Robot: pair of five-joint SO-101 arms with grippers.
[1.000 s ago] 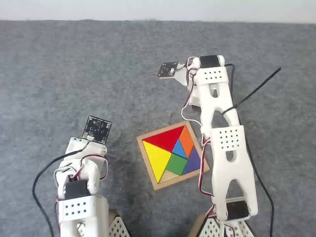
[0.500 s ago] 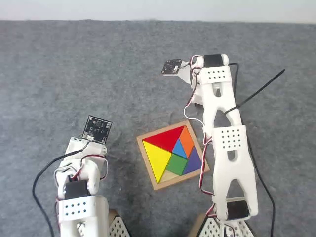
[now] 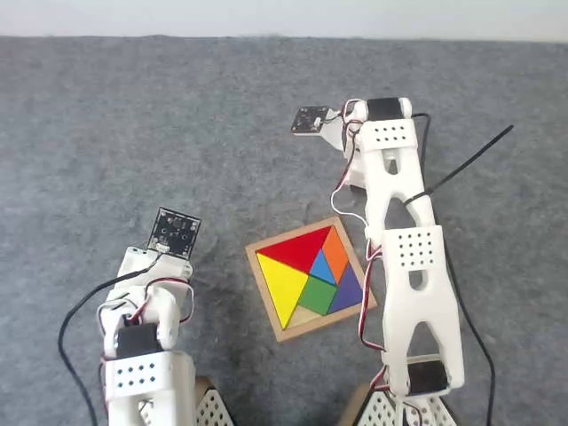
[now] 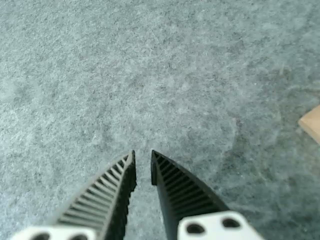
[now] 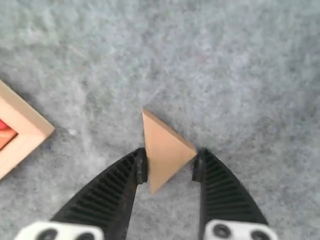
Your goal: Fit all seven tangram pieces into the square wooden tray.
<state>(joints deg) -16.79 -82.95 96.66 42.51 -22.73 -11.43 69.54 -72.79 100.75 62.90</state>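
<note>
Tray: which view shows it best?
High view: whole tray, six pieces in, one slot bare. Right wrist view catches one corner; left wrist view, a small bit of its rim.

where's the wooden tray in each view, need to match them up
high view: wooden tray mid-table, between the two arms.
left wrist view: its corner at the frame edge, wide of the left hand.
right wrist view: its corner near the right hand gripping the tan triangle.
shared landmark: the grey felt.
</note>
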